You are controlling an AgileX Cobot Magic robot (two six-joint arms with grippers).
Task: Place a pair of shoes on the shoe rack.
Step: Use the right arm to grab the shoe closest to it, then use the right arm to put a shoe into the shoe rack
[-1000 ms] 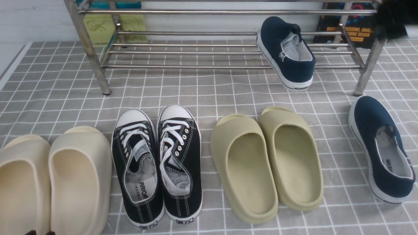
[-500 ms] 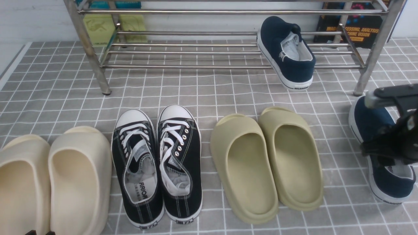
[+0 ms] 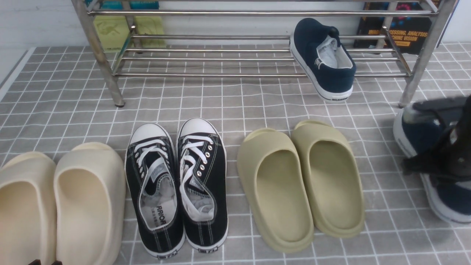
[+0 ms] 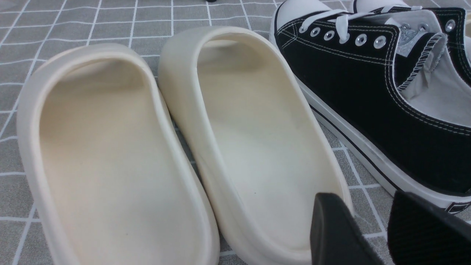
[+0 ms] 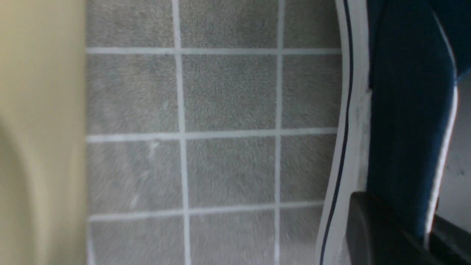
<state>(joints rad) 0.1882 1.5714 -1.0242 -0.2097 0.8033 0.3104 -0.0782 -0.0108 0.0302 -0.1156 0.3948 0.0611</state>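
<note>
Pinches the second navy shoe (image 3: 421,138) at the right edge of the front view with the right jaws, pressed close on its thin canvas side wall above the white sole. Likely chosen as a narrow, firm edge to lift by. Cannot tell whether off the grey tiled floor (image 3: 220,106) yet. Leaves its mate, the first navy shoe (image 3: 323,60), tilted on the lower tubes of the shoe rack (image 3: 220,74) at upper right, heel overhanging the front tube, with free tube to its left. Holds the left jaws spread and empty above the cream slides (image 4: 239,129), lower left, out of the way. Bypasses black lace-ups (image 3: 176,184) and olive slides (image 3: 301,184) mid-frame.
</note>
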